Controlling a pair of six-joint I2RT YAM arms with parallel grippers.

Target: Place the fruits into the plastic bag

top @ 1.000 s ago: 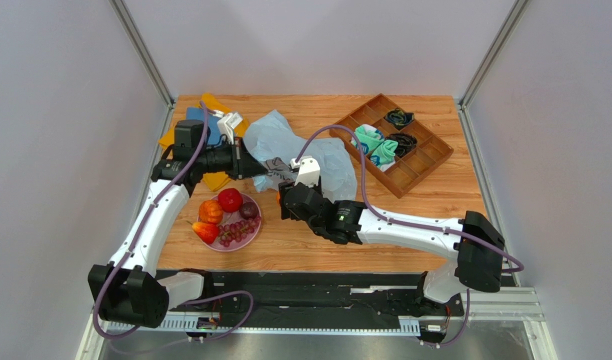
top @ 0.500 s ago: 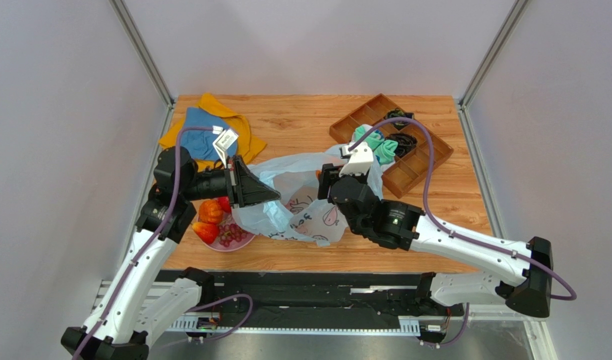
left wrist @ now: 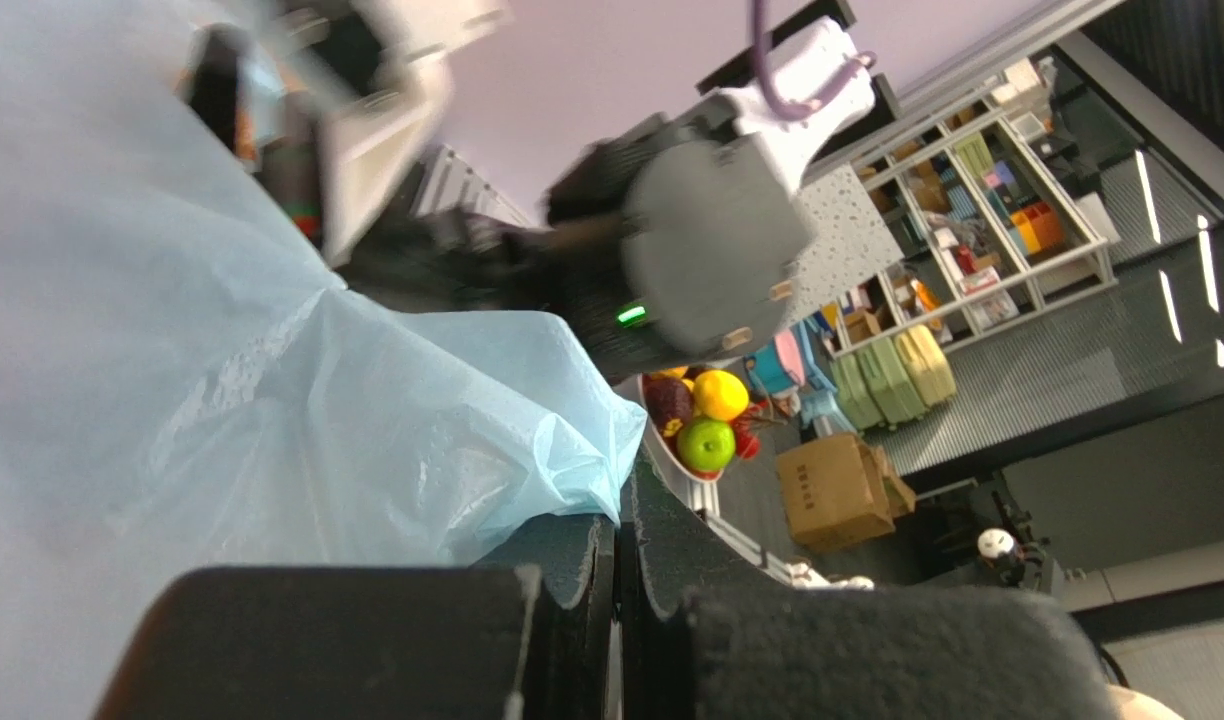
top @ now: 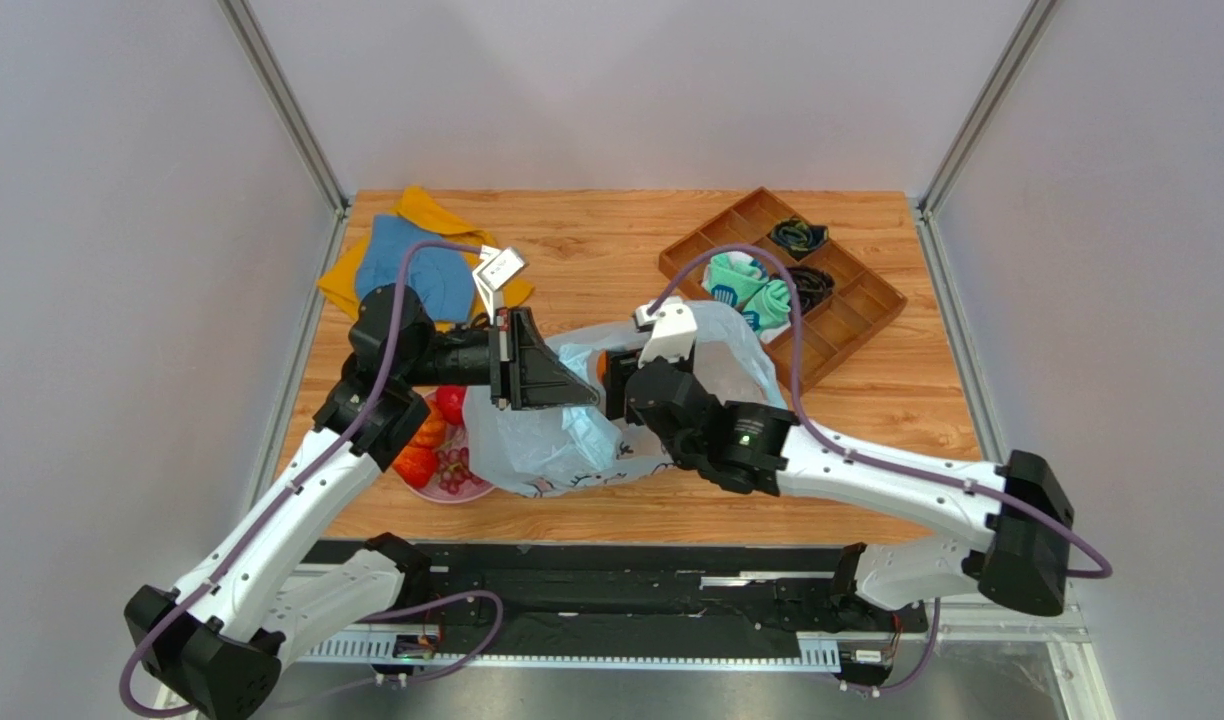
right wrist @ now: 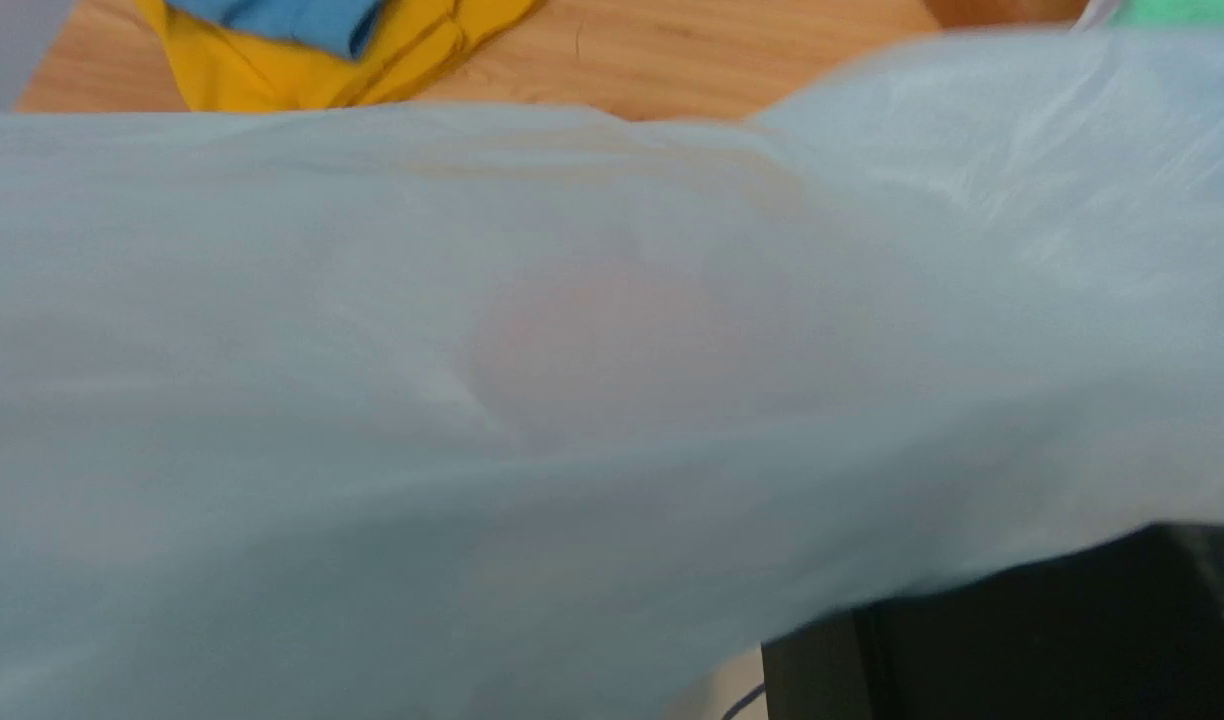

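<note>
The pale blue plastic bag (top: 566, 443) lies at the table's middle, draped over the right side of the pink plate (top: 439, 492). My left gripper (top: 585, 395) is shut on the bag's upper edge and holds it up; the left wrist view shows its jaws (left wrist: 621, 495) pressed together beside the film (left wrist: 198, 390). My right gripper (top: 609, 378) hovers just right of it over the bag, with a small orange (top: 603, 365) at its tip. The bag (right wrist: 573, 375) fills the right wrist view; only one dark finger (right wrist: 1024, 630) shows. A red apple (top: 450, 402), orange-red fruits (top: 427, 432) and grapes (top: 453, 473) stay on the plate.
A blue cloth on a yellow cloth (top: 423, 278) lies at the back left. A wooden compartment tray (top: 859, 323) with cables and green items stands at the back right, close to the bag's right edge.
The bag was dragged from the back middle toward the front and now overlaps the plate. My left gripper carried its edge. My right gripper moved only a little and is now over the bag.
</note>
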